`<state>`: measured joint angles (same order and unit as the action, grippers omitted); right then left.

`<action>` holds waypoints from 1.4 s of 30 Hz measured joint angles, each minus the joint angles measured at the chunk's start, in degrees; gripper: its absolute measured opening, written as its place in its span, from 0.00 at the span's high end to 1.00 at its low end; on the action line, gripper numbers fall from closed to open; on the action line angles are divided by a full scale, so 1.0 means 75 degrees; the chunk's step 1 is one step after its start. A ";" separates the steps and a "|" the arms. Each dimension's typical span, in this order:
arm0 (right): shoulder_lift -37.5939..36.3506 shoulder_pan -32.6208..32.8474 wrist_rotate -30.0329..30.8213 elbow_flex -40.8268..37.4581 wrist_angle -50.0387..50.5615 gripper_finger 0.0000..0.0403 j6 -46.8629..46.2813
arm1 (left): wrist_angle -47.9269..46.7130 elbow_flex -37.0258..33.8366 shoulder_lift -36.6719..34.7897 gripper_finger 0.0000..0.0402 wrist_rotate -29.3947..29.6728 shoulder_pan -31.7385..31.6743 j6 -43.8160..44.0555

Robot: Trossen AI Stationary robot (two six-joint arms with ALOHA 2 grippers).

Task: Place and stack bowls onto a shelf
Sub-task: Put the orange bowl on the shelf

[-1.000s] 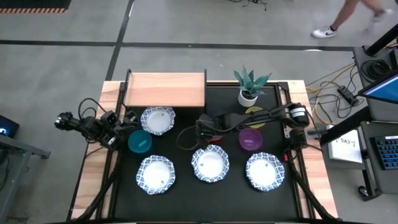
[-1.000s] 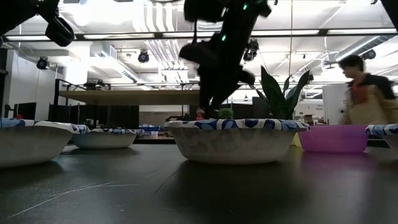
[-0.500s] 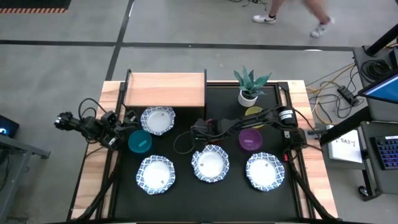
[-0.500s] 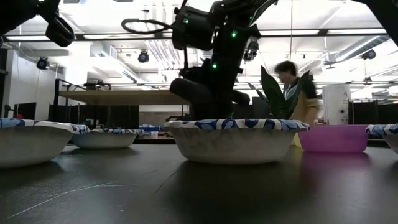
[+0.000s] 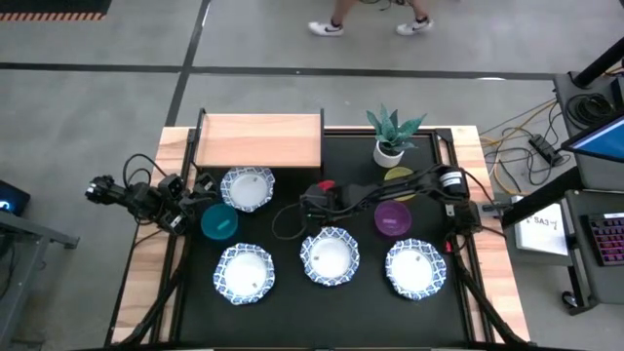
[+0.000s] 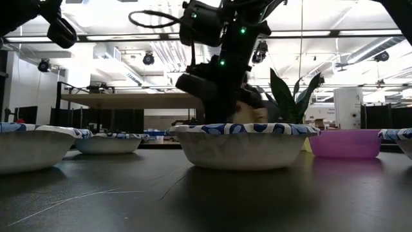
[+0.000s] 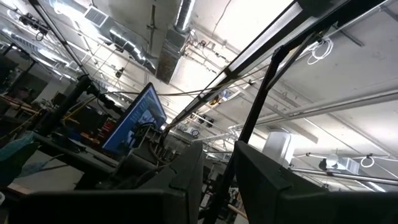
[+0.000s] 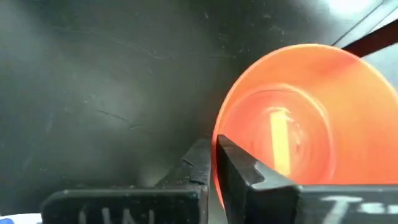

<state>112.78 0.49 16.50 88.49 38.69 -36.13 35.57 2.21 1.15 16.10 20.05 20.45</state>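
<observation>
The wooden shelf stands at the table's far left. White blue-rimmed bowls rest on the table: one before the shelf and three in the near row. A teal bowl, a purple bowl and a partly hidden yellow-green bowl also rest there. My right gripper is shut on a red bowl at the table's middle. At the left edge, beside the teal bowl, my left gripper is tilted up at the ceiling and open, holding nothing. My right gripper pinches the red bowl's rim, one finger inside the bowl and the other finger outside it. The arm reaches in from the table's right. Whether the bowl stands on the table does not show.
A small white pot with a green plant stands at the far edge right of the shelf. Cables and equipment lie off the table's right side. A person's legs pass on the floor beyond the far edge.
My right gripper has come down at the middle of the table and shut on the red bowl's rim. A person has walked leftward past the far side of the table.
</observation>
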 joint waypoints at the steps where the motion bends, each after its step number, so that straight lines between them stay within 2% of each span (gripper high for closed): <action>1: -0.0050 0.0007 -0.0023 0.0020 0.0046 0.98 0.0042 | 0.0000 0.0000 0.0000 0.81 0.0000 0.0000 0.0000; 3: -0.0155 0.0037 -0.0184 0.0089 0.0119 0.98 0.0213 | 0.0000 0.0001 0.0000 0.81 0.0000 -0.0003 0.0000; 9: -0.0559 0.0314 -0.1337 0.0575 0.0065 0.98 0.1229 | 0.0005 0.0001 -0.0002 0.81 0.0003 -0.0001 -0.0001; 15: -0.0751 0.0737 -0.1400 0.1531 -0.0115 0.98 0.2363 | 0.0006 0.0001 -0.0003 0.81 0.0003 0.0000 -0.0003; 19: -0.0751 0.0909 -0.0971 0.2198 -0.0546 0.98 0.3233 | 0.0003 0.0001 -0.0003 0.81 0.0003 -0.0001 -0.0003; 23: -0.0751 0.0850 0.0120 0.2767 -0.0699 0.98 0.4110 | 0.0003 0.0001 -0.0003 0.81 0.0003 -0.0002 -0.0007; 27: -0.0664 0.0427 0.0998 0.3135 -0.0692 0.98 0.4826 | 0.0003 0.0001 -0.0003 0.81 0.0003 -0.0001 -0.0132; 37: -0.0026 -0.1102 0.1005 0.3165 -0.0857 0.98 0.5369 | 0.0055 0.0001 -0.0001 0.81 0.0003 0.0000 -0.0236; 42: 0.0225 -0.1535 0.0941 0.3165 -0.0896 0.98 0.5407 | 0.0056 0.0001 0.0000 0.81 0.0003 -0.0002 -0.0236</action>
<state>114.47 -11.02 23.55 112.22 31.97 4.43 35.99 2.22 1.14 16.12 20.04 18.68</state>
